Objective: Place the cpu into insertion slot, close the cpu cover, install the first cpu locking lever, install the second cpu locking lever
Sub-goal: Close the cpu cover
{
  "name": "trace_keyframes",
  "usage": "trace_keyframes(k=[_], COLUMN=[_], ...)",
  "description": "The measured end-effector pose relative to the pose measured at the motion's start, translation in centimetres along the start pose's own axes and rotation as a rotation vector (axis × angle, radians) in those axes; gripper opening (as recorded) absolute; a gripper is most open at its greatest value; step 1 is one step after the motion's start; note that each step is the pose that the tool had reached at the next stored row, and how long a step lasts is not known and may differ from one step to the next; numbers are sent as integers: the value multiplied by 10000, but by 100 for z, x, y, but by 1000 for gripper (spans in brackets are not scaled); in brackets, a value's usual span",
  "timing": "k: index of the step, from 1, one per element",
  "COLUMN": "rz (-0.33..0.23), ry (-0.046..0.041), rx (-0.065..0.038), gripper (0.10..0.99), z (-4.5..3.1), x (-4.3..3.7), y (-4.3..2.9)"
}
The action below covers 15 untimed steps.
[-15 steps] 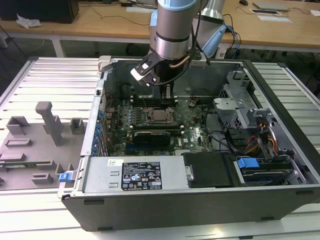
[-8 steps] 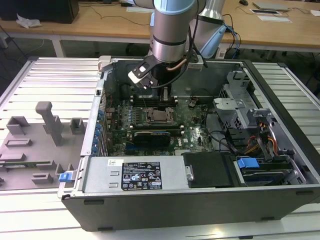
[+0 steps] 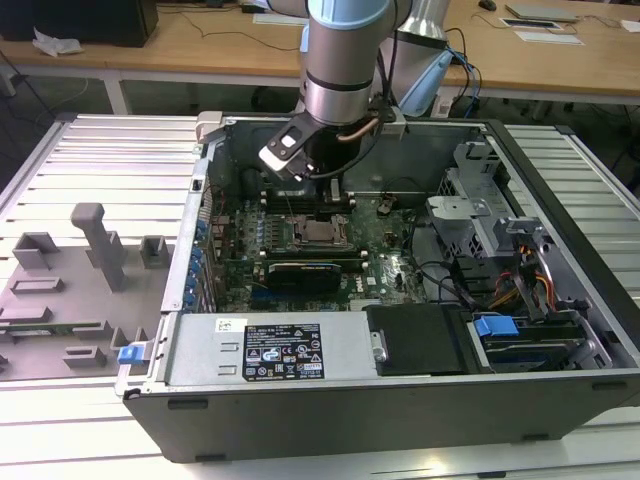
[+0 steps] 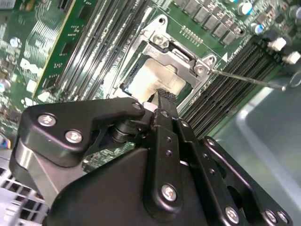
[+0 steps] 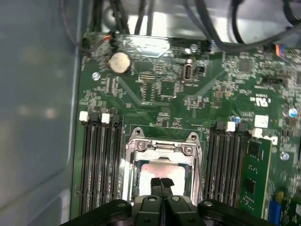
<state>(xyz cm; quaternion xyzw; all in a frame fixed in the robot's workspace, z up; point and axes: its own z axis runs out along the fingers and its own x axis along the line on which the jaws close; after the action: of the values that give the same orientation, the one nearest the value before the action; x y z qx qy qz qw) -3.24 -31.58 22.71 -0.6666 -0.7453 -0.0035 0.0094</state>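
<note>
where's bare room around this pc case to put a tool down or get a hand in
Bare: the ribbed metal table beyond the grey plastic fixtures, and its strip on the exterior view's right of the open computer case. Crowded: the metal-rimmed square socket, hemmed by black memory slots under the claw.

The gripper [image 5: 160, 181] hung right over the cpu [image 5: 155, 170], fingers together. Long black memory slots [image 5: 99, 160] stood close on both sides. A thin lever [image 4: 247, 79] stuck out over one row. The grey case wall [image 5: 37, 117] stood near, with cables [image 5: 221, 33] by the board's edge.
</note>
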Motion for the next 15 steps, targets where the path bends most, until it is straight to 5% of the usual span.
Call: trace_keyframes(k=[15], rz=[-3487], ry=[-25], rx=[65], gripper=[106], z=[3], x=[0], y=[0])
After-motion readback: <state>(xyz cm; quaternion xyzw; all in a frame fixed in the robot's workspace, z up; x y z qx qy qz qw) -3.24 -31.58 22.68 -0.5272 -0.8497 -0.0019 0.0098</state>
